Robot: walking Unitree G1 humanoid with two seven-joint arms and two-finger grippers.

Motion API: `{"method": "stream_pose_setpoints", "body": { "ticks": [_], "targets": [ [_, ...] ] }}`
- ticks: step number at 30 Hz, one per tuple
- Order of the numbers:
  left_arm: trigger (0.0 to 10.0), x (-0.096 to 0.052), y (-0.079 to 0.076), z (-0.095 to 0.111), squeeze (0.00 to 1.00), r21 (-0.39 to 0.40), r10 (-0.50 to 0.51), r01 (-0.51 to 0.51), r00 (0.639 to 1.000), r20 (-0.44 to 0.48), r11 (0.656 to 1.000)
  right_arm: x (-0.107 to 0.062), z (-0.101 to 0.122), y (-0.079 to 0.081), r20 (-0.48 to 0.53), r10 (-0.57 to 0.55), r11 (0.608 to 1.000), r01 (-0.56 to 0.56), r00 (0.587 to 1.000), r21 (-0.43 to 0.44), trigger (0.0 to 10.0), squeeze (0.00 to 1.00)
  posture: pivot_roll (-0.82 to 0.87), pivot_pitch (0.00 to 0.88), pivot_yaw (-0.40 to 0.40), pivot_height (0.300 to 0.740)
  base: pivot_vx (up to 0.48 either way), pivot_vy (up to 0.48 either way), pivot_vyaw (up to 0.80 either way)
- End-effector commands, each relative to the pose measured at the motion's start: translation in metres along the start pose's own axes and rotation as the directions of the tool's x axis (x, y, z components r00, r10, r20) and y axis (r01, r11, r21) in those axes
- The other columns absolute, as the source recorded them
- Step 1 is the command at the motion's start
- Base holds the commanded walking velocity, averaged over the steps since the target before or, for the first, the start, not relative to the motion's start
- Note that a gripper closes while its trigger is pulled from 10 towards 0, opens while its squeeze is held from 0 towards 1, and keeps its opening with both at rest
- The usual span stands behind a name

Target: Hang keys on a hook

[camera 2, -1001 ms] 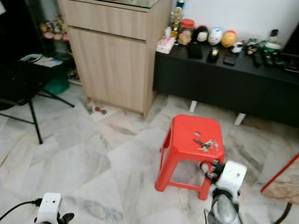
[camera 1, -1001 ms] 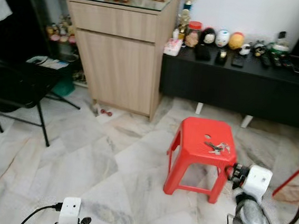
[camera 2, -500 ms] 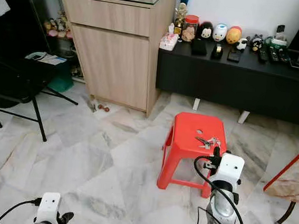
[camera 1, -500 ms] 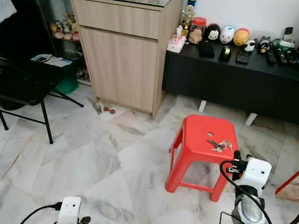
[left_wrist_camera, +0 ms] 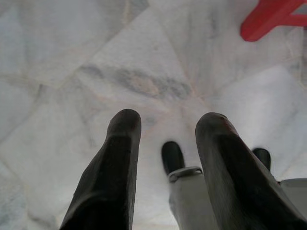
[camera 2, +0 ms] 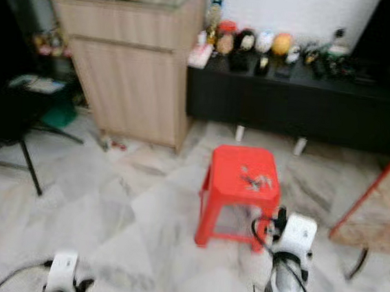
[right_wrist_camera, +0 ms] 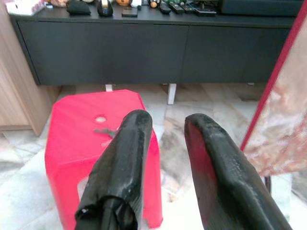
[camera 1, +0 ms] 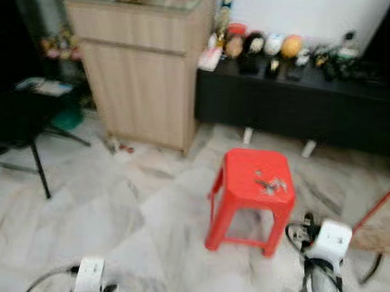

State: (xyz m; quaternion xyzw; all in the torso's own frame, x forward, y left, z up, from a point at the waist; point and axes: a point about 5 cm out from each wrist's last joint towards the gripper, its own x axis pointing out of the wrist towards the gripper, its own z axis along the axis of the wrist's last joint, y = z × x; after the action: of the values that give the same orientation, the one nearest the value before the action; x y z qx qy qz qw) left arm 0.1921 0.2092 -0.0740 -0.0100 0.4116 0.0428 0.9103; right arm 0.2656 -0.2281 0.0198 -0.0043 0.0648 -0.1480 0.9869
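Right gripper [right_wrist_camera: 165, 129] hangs at 5 o'clock of the red stool [camera 1: 255, 186], fingers apart, empty. Left gripper [left_wrist_camera: 168, 124] hangs low over the marble floor [camera 1: 106, 206], fingers apart, empty. Keys [camera 1: 268, 185] lie on the stool seat, toward its 3 o'clock edge.

head: down at red stool [camera 1: 255, 186] | left wrist: floor [left_wrist_camera: 72, 57]; right wrist: stool

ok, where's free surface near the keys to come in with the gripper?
On the red stool: bare seat left and front of the keys. Open marble floor between stool and folding chair. The black console top is crowded.
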Motion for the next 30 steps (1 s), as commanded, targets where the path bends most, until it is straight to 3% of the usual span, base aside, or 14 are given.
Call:
{"method": "stream_pose_setpoints", "body": {
  "ticks": [1,26,30],
  "targets": [
    [10.0,-0.0008,0.0023,-0.0017,0.0,0.001,0.006,-0.006,1.0,-0.001,1.0,0.0061,0.0099,0.0076,0.03,0.03,0.999,-0.03,0.999,0.014,10.0,0.0,-0.05,0.0,0.001,0.74,0.274,0.0,0.0],
    [10.0,-0.0027,-0.0014,-0.0103,0.0,0.02,-0.014,0.015,1.0,-0.022,1.0,0.0072,0.0078,0.0123,-0.016,0.038,0.997,-0.037,0.999,0.061,10.0,0.0,-0.05,0.0,-0.007,0.74,0.28,0.0,0.0],
    [10.0,-0.0025,-0.0021,-0.0096,0.0,0.019,-0.016,0.017,1.0,-0.018,1.0,0.0082,0.0091,0.0123,-0.016,0.051,0.997,-0.05,0.999,0.055,10.0,0.0,-0.05,0.0,-0.015,0.74,0.281,0.0,-0.71]
  ]
}}
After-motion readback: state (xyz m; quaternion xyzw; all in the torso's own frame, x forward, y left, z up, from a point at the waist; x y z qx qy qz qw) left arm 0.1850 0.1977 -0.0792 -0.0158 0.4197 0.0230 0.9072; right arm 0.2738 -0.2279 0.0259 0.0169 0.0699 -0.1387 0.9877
